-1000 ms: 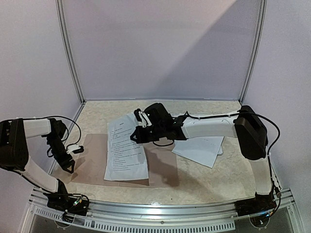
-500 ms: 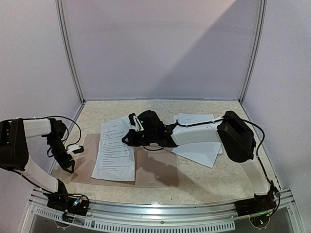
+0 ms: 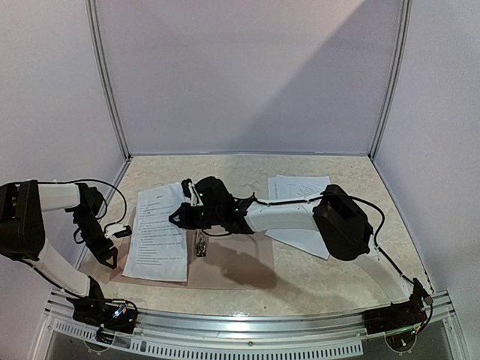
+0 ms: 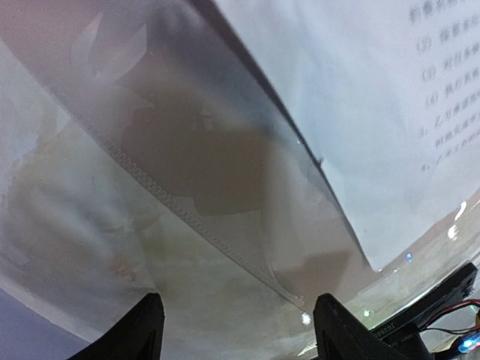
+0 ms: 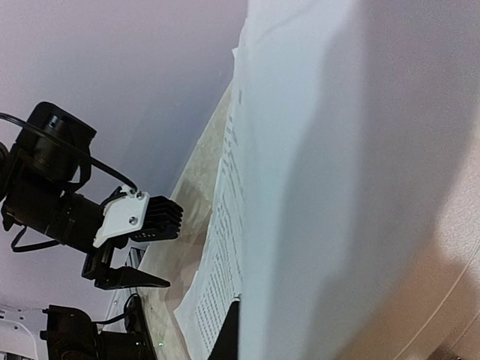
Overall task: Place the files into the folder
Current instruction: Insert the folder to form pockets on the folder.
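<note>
Two arms are in frame. At the left edge of the top view the left gripper [image 3: 111,244] hovers with jaws apart, nothing between them, over the left border of the folder [image 3: 240,264]. The left wrist view shows its two dark fingertips [image 4: 142,330] spread above the folder's edge and pale table [image 3: 322,274]. The folder lies open and flat, lower centre, with a metal clip [image 3: 200,244] at its middle. One printed sheet [image 3: 157,234] lies on the folder's left half, its upper end overhanging the far edge. Right of the sheet, the right gripper [image 3: 178,216] is closed, pinching the sheet's upper right edge. In the right wrist view the sheet [image 5: 315,172] fills most of the frame. Centre right, loose sheets [image 3: 298,187] sit on the table, partly under the right arm, off the folder.
</note>
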{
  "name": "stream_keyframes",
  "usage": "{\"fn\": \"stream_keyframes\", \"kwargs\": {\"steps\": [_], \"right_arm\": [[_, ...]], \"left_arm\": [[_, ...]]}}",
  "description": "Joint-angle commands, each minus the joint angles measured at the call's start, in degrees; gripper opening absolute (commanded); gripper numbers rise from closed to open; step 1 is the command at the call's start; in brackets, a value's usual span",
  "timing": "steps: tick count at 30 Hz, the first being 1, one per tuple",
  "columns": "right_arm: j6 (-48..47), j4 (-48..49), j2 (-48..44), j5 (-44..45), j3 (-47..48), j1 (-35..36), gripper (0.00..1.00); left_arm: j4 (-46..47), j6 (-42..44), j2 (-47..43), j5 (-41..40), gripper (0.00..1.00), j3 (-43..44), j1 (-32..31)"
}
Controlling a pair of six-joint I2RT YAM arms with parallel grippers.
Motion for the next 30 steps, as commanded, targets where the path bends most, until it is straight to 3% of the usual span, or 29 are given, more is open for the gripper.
{"fn": "stream_keyframes", "kwargs": {"steps": [1, 13, 18, 24, 30], "right_arm": [[1.2, -1.4, 4.0, -0.1, 3.1, 1.1, 0.00], [4.7, 2.7, 7.6, -0.2, 5.2, 1.5, 0.00], [6.1, 4.2, 9.5, -0.9, 8.0, 1.5, 0.00], [6.2, 20.9, 11.3, -12.2, 8.9, 2.5, 0.00], [3.9, 33.0, 9.1, -19.4, 8.9, 2.8, 0.00]], "left_arm": [[0.8, -0.3, 0.7, 1.7, 0.70, -0.2, -0.2], [-0.6, -0.2, 1.0, 3.7, 0.70, 0.9, -0.1], [-4.5, 0.0, -0.8, 7.6, 0.75, 5.6, 2.2], [-7.8, -1.7, -4.9, 16.4, 0.84, 11.9, 7.9], [-7.1, -2.5, -6.4, 18.2, 0.85, 13.2, 10.6]]}}
